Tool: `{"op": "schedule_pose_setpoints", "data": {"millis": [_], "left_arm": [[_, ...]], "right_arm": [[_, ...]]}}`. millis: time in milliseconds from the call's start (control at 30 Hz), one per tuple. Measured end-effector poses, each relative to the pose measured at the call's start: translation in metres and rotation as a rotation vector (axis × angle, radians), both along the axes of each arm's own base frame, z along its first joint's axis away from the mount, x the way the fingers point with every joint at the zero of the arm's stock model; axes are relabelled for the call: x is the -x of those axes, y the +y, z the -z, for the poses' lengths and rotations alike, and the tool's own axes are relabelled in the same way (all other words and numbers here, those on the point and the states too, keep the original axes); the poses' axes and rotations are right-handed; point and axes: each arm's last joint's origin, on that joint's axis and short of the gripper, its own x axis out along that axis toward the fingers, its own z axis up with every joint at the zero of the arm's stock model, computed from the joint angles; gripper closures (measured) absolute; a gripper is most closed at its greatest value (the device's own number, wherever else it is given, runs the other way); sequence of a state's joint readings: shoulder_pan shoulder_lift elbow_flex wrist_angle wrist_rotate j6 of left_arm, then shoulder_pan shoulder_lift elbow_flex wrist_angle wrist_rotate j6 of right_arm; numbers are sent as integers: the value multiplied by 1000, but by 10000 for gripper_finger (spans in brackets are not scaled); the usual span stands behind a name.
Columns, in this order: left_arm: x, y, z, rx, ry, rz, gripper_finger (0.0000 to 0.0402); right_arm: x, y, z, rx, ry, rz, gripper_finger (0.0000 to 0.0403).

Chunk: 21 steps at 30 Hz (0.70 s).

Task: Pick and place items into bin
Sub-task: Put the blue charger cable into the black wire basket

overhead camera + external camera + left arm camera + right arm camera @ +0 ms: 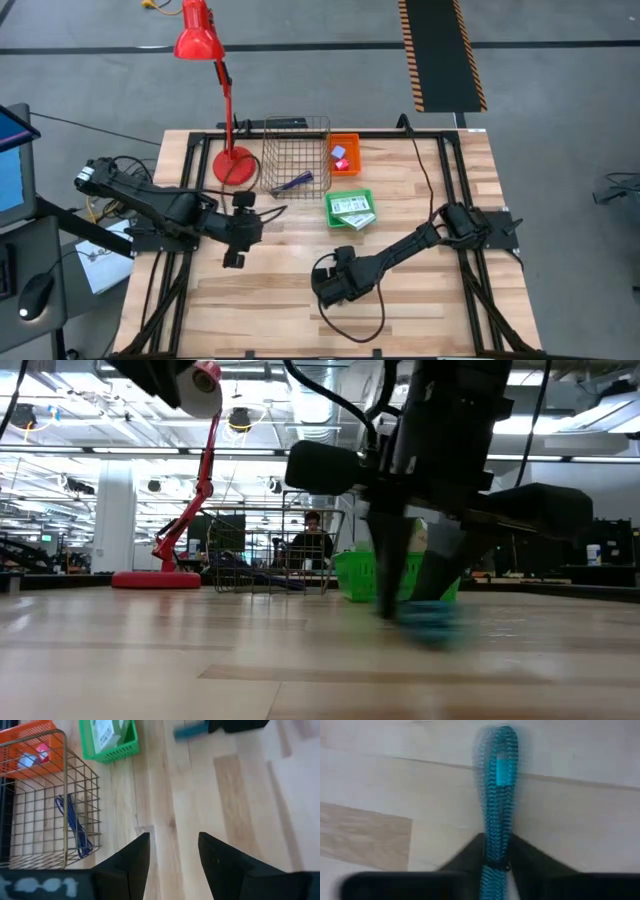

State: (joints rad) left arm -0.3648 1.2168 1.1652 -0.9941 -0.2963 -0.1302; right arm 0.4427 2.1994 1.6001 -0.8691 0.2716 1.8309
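The teal ridged stick (497, 775) lies low over the wooden table near its front middle, with my right gripper (495, 842) (322, 290) closing on it. In the low view it is a teal blur (430, 615) under that gripper. My left gripper (234, 260) (174, 845) hangs open above bare wood at the table's left, with nothing between its fingers. A dark blue cord (75, 827) lies in the wire basket (295, 158). White cards with green print (350, 208) sit in a green bin (365, 195). A pink cube (341, 164) and a pale-blue cube (338, 152) sit in an orange bin (349, 141). My right gripper is closing its two fingers around the teal stick at one end (495, 832). The fingers come steeply from above, and the rest of the stick reaches out past the fingertips. The stick is level at table height; whether it rests on the wood I cannot tell.
A red desk lamp (232, 165) stands at the far left beside the wire basket. The three containers cluster at the far middle. Black frame rails (450, 170) run along the table's sides. Bare wood spans the near half between the arms.
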Motion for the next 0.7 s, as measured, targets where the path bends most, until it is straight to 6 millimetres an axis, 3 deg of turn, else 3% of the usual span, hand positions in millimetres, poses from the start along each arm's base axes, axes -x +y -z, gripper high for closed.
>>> {"op": "schedule_pose_setpoints", "data": {"millis": [67, 100, 300, 400, 533, 700], "left_arm": [[7, 0, -6, 26, -33, -16, 244], [11, 0, -9, 39, -49, -21, 244], [36, 5, -32, 128, -194, -93, 244], [50, 11, -42, 148, -279, -147, 244], [68, 19, -56, 178, -396, -193, 244], [84, 28, -72, 202, -554, -244, 244]], "right_arm": [[0, 0, -4, 14, -16, -22, 370], [0, -1, -8, 22, -29, -32, 381], [-3, -8, -44, 65, -168, -60, 381], [0, -17, -74, 133, -254, -81, 390], [2, -47, -114, 214, -317, -135, 386], [6, -107, -162, 318, -360, -250, 392]]}}
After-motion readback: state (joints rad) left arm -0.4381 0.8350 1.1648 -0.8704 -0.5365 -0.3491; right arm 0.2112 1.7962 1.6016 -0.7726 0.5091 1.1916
